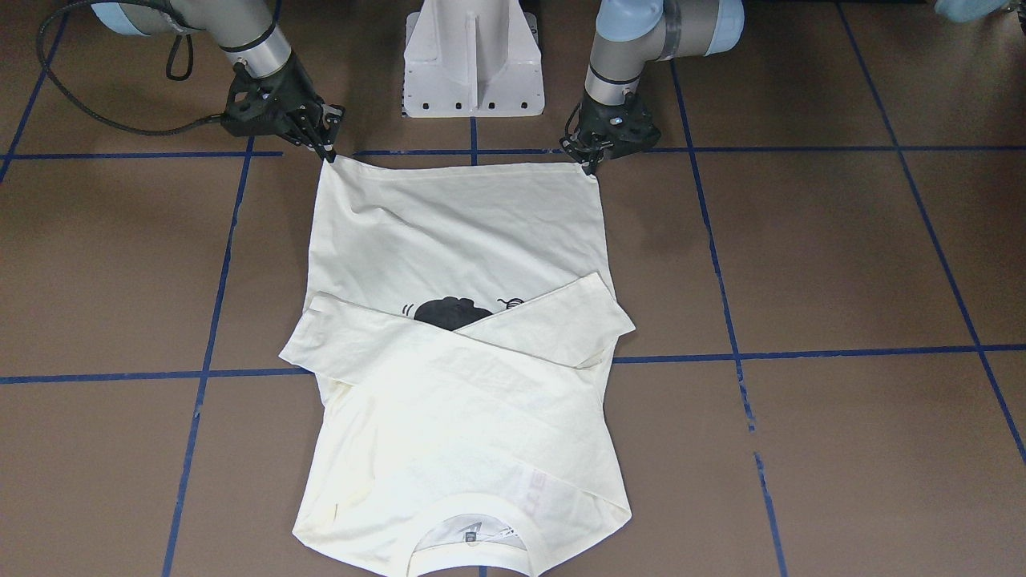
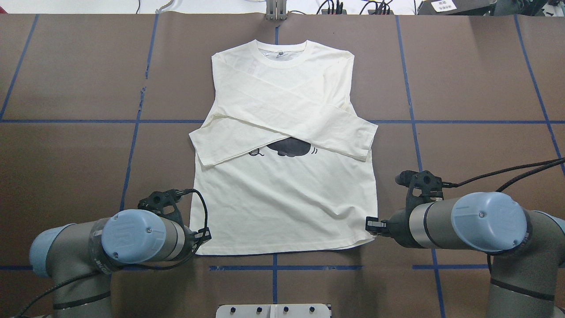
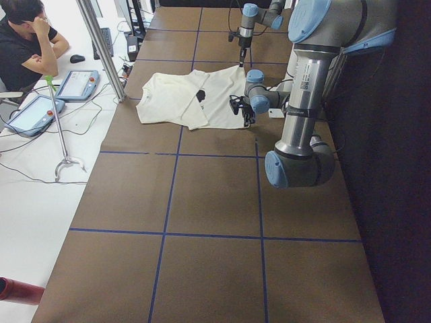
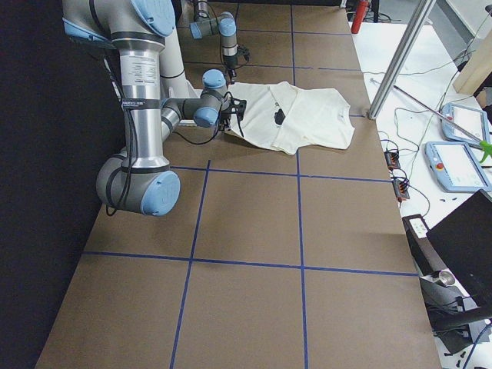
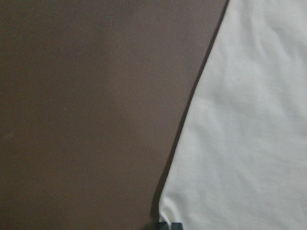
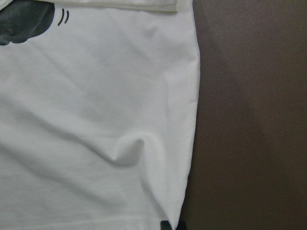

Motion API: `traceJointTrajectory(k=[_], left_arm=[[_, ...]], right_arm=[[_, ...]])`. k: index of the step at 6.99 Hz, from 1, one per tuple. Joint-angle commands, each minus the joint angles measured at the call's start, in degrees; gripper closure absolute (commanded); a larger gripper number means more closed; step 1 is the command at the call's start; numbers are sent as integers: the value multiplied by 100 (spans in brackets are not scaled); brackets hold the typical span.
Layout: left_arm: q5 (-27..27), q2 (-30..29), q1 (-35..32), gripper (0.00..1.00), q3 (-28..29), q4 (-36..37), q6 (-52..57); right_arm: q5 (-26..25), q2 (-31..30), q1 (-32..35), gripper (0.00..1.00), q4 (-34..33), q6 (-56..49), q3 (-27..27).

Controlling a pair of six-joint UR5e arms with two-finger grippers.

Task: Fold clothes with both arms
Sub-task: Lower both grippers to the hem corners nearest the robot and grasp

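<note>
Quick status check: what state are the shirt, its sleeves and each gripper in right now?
T-shirt: lying flat, print side up.
Sleeves: folded in, crossed over the chest.
Left gripper: shut on one hem corner.
Right gripper: shut on the other hem corner.

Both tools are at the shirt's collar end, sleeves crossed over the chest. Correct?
No: left tool and right tool are at the hem corners of the shirt; the collar lies at the far end. The overhead exterior view shows it.

Brown table with blue tape lines; seated operator beside tablets
</note>
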Motion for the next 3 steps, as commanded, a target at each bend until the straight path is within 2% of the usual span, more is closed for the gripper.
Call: traceJointTrajectory(k=[1, 3], left_arm=[[-20, 145, -20, 100, -494, 378, 75], [-3, 372, 24, 100, -880, 591, 189]], right_arm=[[165, -20, 70, 100, 9, -8, 27], [383, -160, 140, 100, 0, -52, 289]])
